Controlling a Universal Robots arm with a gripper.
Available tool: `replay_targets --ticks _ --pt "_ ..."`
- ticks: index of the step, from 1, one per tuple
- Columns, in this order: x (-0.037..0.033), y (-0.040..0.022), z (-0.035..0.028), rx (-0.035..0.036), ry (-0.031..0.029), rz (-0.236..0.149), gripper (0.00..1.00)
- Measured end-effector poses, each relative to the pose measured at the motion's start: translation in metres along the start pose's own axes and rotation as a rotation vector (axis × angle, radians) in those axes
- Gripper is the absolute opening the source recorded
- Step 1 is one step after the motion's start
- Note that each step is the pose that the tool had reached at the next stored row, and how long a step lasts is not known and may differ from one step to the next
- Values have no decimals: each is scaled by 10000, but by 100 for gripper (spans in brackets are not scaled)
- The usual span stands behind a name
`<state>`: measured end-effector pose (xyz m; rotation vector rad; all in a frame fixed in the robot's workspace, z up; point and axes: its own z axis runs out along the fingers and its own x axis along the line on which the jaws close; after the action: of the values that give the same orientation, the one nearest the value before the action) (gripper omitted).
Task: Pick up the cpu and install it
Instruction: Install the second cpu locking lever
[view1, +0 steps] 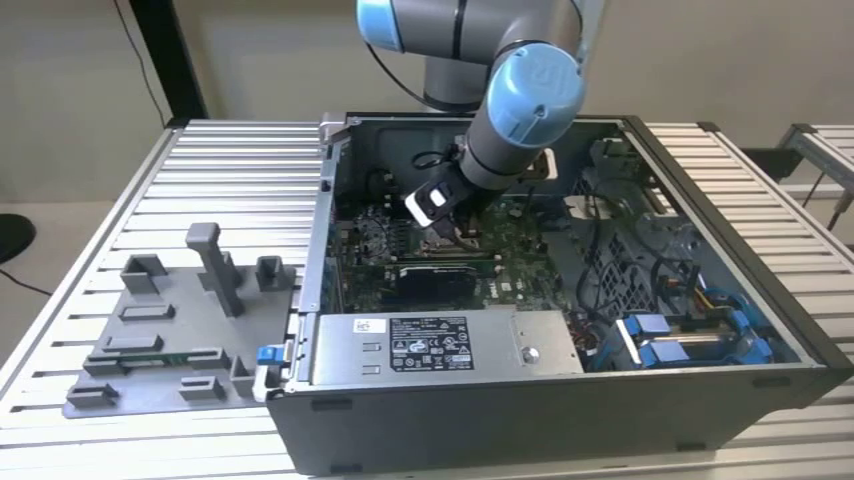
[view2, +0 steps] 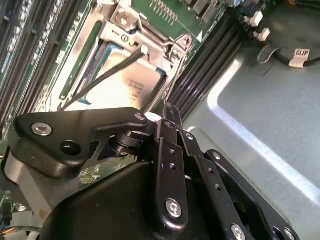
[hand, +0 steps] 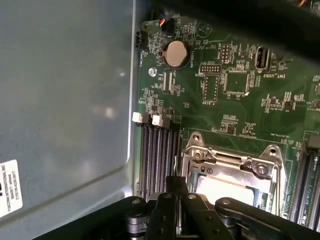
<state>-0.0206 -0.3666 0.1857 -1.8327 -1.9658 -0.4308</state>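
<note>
Now: gripper low over the socket, cpu lying inside it

I am looking down past the gripper (view2: 167, 107), and its black linkages are crowding both wrist views; the fingertips are running down toward the board, and the jaws are clenched. Just beyond them the cpu (view2: 127, 87) is sitting inside the socket (hand: 227, 172), its pale silvery top showing through the metal frame. A thin lever (view2: 102, 77) is slanting across that pale top in the second wrist view. Beside the socket, dark memory slots (hand: 157, 157) are running in parallel rows, and farther along the green motherboard (hand: 240, 107) a round coin battery (hand: 176, 53) is catching the light. In the exterior view the arm (view1: 527, 110) is reaching down into the open computer case (view1: 561, 400), with the gripper (view1: 447, 215) hanging right over the socket area. Well away from the socket, outside the case toward the exterior view's left, a grey fixture tray (view1: 167, 330) is resting on the slatted table (view1: 240, 170).
</note>
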Motion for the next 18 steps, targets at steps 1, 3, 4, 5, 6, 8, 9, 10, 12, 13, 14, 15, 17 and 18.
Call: replay_targets --ticks 1,3,4,5,6,8,9,10,12,13,14,15,17,18 --pt "4 9 2 0 -1 0 0" --pt "14 22 10 0 -1 -1 0" --pt "22 27 15 0 -2 1 0" --pt "30 30 21 -2 -4 1 0" --pt "36 32 28 -1 -6 0 0" --pt "40 35 43 2 -43 2 0" --pt "39 36 48 3 -64 4 0" --pt "39 36 48 4 -68 4 0" --pt "46 33 35 4 -69 7 0" --pt "66 25 3 4 -63 9 0" --pt "89 13 -33 2 -53 6 0" --pt "111 -15 -67 -3 -40 1 0" --pt "150 -109 -120 -1 21 -2 0" --pt "165 -156 -140 0 30 -3 0"
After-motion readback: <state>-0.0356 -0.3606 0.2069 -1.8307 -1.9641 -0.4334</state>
